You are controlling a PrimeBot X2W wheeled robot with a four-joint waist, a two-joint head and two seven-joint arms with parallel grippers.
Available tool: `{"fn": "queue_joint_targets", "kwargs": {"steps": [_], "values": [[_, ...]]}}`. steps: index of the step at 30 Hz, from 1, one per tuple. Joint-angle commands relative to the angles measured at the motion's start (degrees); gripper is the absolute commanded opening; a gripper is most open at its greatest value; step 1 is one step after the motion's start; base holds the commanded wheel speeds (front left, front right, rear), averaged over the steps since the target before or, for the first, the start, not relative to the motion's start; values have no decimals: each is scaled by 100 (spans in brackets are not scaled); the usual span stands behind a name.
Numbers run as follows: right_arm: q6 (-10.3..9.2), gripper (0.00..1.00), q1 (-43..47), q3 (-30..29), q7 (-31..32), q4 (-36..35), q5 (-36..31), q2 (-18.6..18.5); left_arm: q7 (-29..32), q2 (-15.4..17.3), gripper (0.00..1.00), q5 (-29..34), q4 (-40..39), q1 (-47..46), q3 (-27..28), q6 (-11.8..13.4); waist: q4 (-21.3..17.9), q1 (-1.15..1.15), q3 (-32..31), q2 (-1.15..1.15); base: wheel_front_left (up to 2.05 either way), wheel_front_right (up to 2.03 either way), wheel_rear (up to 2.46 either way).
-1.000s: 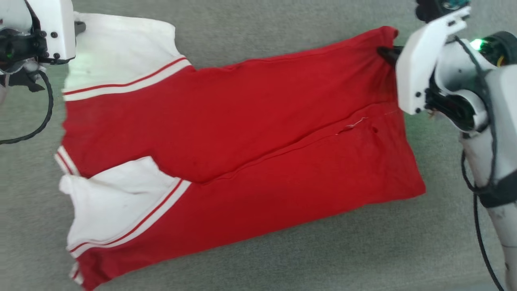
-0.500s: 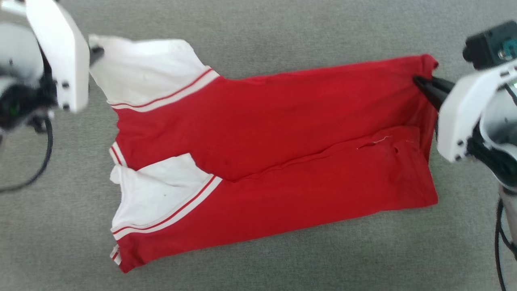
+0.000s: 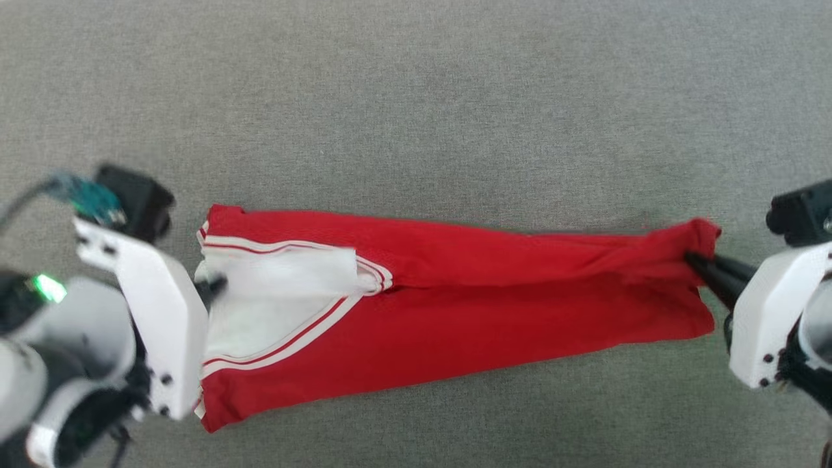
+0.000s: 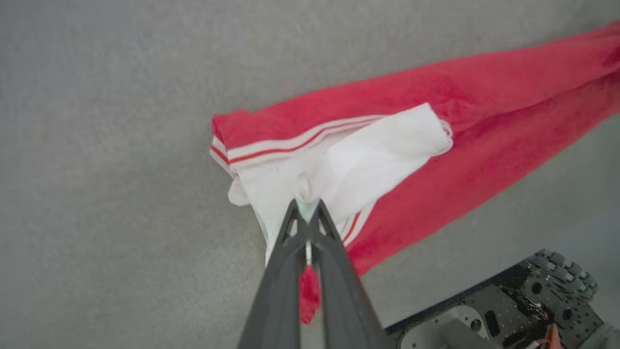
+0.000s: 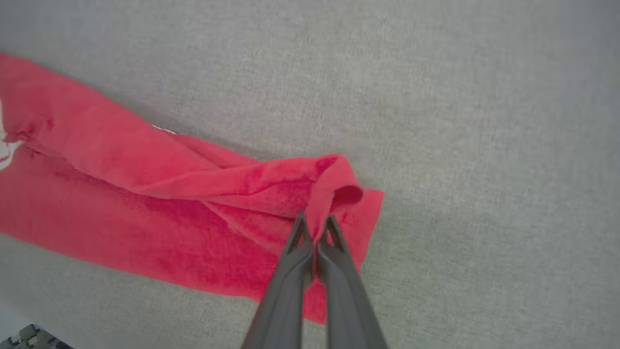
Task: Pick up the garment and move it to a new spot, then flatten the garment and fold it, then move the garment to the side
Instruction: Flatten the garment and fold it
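The garment (image 3: 468,312), a red jersey with white sleeves and red-and-white striped trim, lies as a long band across the grey surface, its far long edge folded over toward me. My left gripper (image 3: 214,286) is shut on the white sleeve at the band's left end; the left wrist view shows white cloth (image 4: 348,169) pinched at that gripper's (image 4: 306,206) tips. My right gripper (image 3: 694,261) is shut on the red hem corner at the right end, seen bunched at its tips (image 5: 316,224) in the right wrist view. The jersey's lettering is hidden.
Grey carpet-like surface (image 3: 416,110) stretches all around the jersey, with wide room beyond it. The robot's dark base (image 4: 508,310) shows at the lower right of the left wrist view.
Both grippers have drawn the far edge of the jersey toward me, folding it lengthwise into a narrower band. The jersey's near edge sits about where it was in view.
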Motion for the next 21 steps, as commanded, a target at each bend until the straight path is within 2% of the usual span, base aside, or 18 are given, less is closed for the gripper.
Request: {"fn": "queue_joint_targets", "kwargs": {"steps": [1, 3, 4, 5, 6, 7, 8, 9, 10, 11, 14, 21], "values": [[-2, 0, 137, 16, 30, 91, 45, 116, -132, -50, 0, -92, 5, 278, -58, 81, -4, 0, 10, 0, 0, 0, 0], [-2, 0, 161, 67, -63, 236, -20, 126, -286, -151, 0, -204, 140, 544, -141, 64, -18, 0, 9, 0, 0, 0, 0], [-2, 10, 146, 122, -111, 337, 4, 181, -397, -271, 0, -318, 253, 677, -152, 40, -26, 0, 4, 0, 0, 0, 0], [-2, 31, 126, 168, -168, 466, 52, 243, -475, -358, 0, -386, 410, 785, -174, -2, -25, 0, 1, 0, 0, 0, 0], [-2, 42, 92, 194, -205, 603, 39, 259, -553, -418, 0, -405, 575, 880, -209, -74, -22, 0, -12, 0, 0, 0, 0], [-2, 100, 51, 238, -230, 694, 54, 266, -638, -496, 36, -446, 716, 927, -214, -162, -23, 0, -22, 0, 0, 0, 0], [-2, 100, 51, 238, -230, 694, 54, 266, -638, -496, 36, -446, 716, 927, -214, -162, -23, 0, -22, 0, 0, 0, 0], [-2, 100, 17, 278, -260, 792, 111, 290, -739, -599, 48, -520, 881, 986, -200, -253, -20, 0, -40, 0, 0, 0, 0], [-2, 100, -15, 283, -286, 858, 102, 262, -837, -667, 72, -566, 1013, 1052, -179, -326, -15, 0, -55, 0, 0, 0, 0], [-2, 100, -27, 255, -325, 917, 102, 243, -941, -680, 100, -550, 1137, 1085, -161, -390, -3, 0, -76, 0, 0, 0, 0], [-2, 100, 24, 184, -245, 936, 206, 229, -1290, -770, 100, -596, 1356, 1179, -44, -537, 46, 0, -154, 0, 0, 0, 0], [-2, 100, 182, -347, 167, 889, 232, 199, -2406, -757, 100, -426, 1397, 1498, 296, -809, 197, 0, -270, 0, 0, 0, 0]]}}
